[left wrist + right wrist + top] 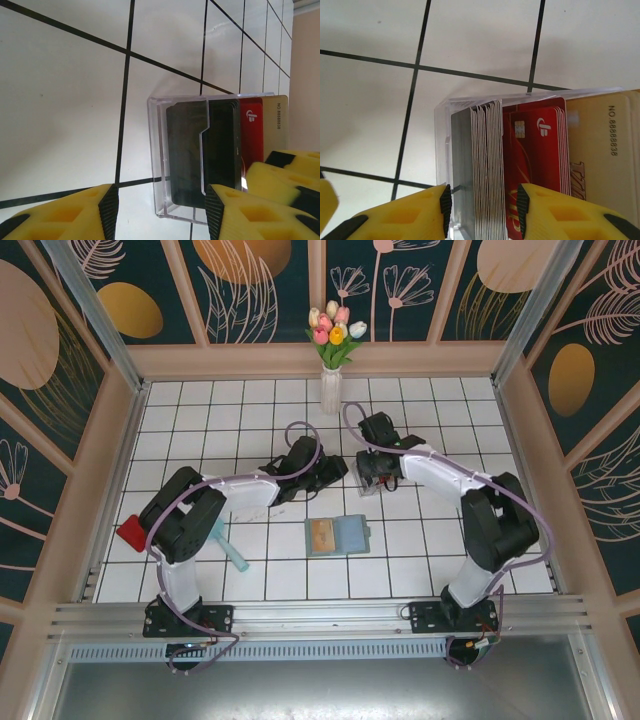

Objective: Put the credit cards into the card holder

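**Clear box** (368, 486) (442, 150): lies on the white tiled table (440, 410) and serves as the reference point for every entry here.

**Credit cards** (535, 160): packed on edge inside the clear box. There is a grey stack (477, 170) at one end, red cards in the middle and a tan card (600, 150) at the other end. One more tan card (321, 534) lies flat on the card holder.

**Card holder** (348, 536): lies open and flat. It is apart from the clear box, on the side nearer the arm bases.

**Left gripper** (330, 472) (162, 210): sits just left of the clear box. Its jaws are partly spread, and a gap shows between one finger (107, 207) and the box wall. It holds nothing.

**Right gripper** (372, 472) (484, 210): sits over the clear box. Its jaws are partly spread and straddle the grey stack. Whether the fingers (555, 215) press on the cards cannot be told.

**Vase of tulips** (331, 390): stands upright, well beyond the clear box, at the far wall.
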